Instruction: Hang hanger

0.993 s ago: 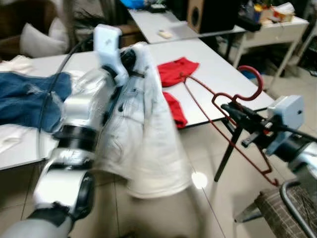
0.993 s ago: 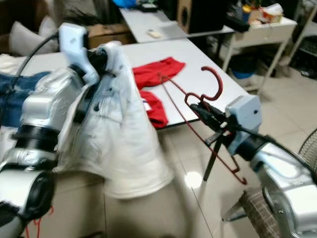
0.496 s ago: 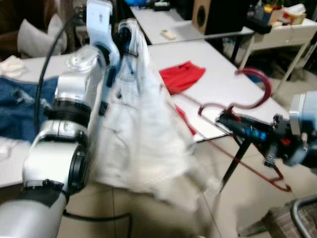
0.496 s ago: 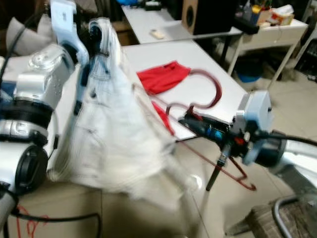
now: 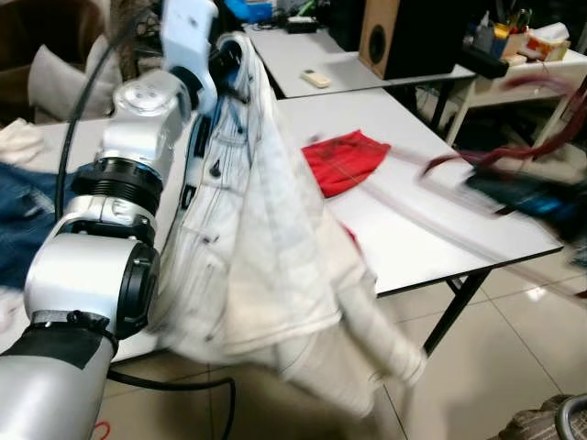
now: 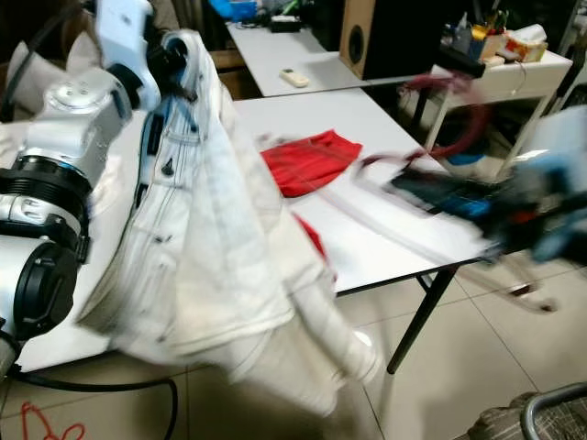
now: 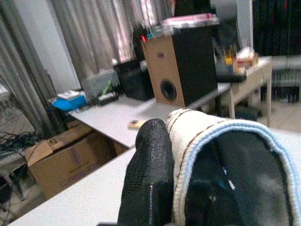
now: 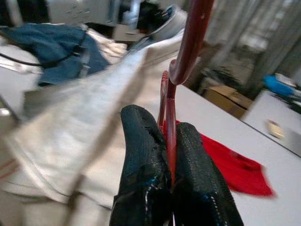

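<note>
My left gripper (image 5: 225,60) is raised high at the upper left, shut on the collar of a white denim jacket (image 5: 266,247) that hangs down past the table edge. In the left wrist view the collar (image 7: 207,127) sits between the black fingers (image 7: 148,160). My right gripper (image 8: 167,141) is shut on the neck of a red hanger (image 8: 188,42). In the head views the hanger (image 5: 495,151) and the right gripper (image 6: 440,192) are a motion blur over the table's right end, apart from the jacket.
A red cloth (image 5: 344,158) lies on the white table (image 5: 440,229), and blue jeans (image 5: 14,229) lie at its left. Behind stand a second table with a speaker (image 5: 404,37) and a remote (image 5: 316,79). A white side table (image 6: 495,69) stands at the right, above tiled floor.
The right gripper has swung the hanger up from beside the table edge to above the tabletop, blurred with motion. The left arm has lifted the jacket higher. The camera has shifted too.
</note>
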You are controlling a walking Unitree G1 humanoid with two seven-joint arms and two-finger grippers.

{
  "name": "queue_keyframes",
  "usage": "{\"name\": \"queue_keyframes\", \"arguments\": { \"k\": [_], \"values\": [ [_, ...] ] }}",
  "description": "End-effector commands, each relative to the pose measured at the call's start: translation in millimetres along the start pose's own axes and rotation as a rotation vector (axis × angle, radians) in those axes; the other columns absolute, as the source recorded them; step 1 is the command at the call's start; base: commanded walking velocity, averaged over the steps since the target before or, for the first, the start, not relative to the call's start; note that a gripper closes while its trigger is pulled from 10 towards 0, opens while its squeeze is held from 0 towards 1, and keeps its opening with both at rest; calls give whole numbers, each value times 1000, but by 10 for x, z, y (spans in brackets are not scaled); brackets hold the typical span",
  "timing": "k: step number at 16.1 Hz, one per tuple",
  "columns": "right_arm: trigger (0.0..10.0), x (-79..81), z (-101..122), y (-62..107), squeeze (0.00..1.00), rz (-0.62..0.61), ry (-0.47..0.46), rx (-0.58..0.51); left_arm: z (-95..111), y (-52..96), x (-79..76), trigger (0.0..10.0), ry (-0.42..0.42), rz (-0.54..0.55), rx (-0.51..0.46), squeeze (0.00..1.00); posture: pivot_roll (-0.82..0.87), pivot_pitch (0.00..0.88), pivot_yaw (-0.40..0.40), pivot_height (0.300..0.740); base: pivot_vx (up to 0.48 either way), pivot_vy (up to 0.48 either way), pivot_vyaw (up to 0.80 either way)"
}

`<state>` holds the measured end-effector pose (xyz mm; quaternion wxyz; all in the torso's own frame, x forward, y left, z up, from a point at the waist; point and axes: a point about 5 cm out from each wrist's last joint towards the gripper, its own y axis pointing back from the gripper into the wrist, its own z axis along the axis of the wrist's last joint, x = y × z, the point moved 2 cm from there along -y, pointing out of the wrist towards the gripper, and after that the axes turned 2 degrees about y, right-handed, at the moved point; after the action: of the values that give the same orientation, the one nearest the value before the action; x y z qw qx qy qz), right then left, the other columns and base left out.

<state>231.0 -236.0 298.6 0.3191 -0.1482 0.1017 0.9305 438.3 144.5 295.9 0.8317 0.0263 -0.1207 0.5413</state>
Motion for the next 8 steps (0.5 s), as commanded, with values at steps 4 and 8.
{"name": "queue_keyframes", "arguments": {
  "k": [4,8],
  "values": [
    [10000,56,165,5,0,73,-12,-91,-10,-38,-37,10000,-31,1,24,0,-197,0,36,740,0,0,0],
    [10000,409,6,-306,0,274,-118,-117,142,-60,-36,10000,18,-25,-27,0,-180,0,25,740,0,0,0]
  ]
}}
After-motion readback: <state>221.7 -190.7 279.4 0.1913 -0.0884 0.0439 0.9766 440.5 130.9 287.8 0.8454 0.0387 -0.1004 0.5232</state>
